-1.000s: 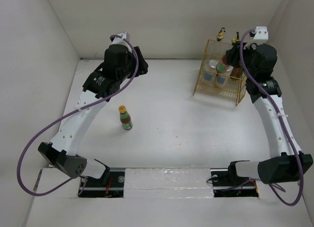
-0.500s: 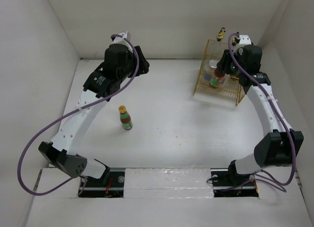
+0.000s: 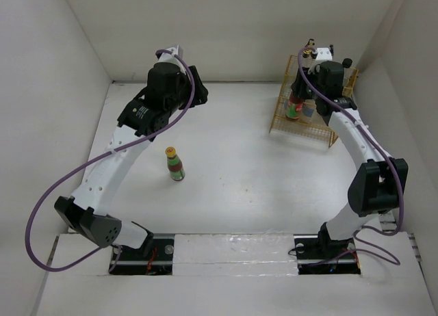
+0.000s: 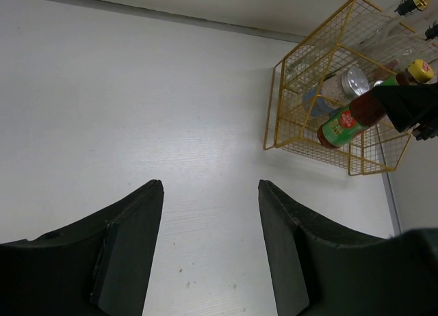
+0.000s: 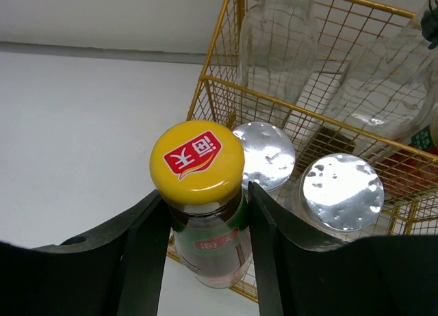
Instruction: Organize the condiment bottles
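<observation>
Right gripper (image 5: pixel 205 220) clamps a yellow-capped sauce bottle (image 5: pixel 197 162) at the wire basket's (image 3: pixel 301 133) left edge, further left than a second ago. Its wrist view reveals two silver shaker tops (image 5: pixel 264 154) beside it. Left gripper (image 4: pixel 209 186) gapes apart; second sauce bottle (image 3: pixel 175 163) stands well left of the basket.

White-shelled left arm (image 3: pixel 113 159) and white-shelled right arm (image 3: pixel 359 138), black housings at the joints, a purple cable (image 3: pixel 33 224) along each. White print on the left's black wrist housing (image 3: pixel 140 112). Matte black wedge fingers on left gripper (image 4: pixel 210 186) and right gripper (image 5: pixel 205 193).
</observation>
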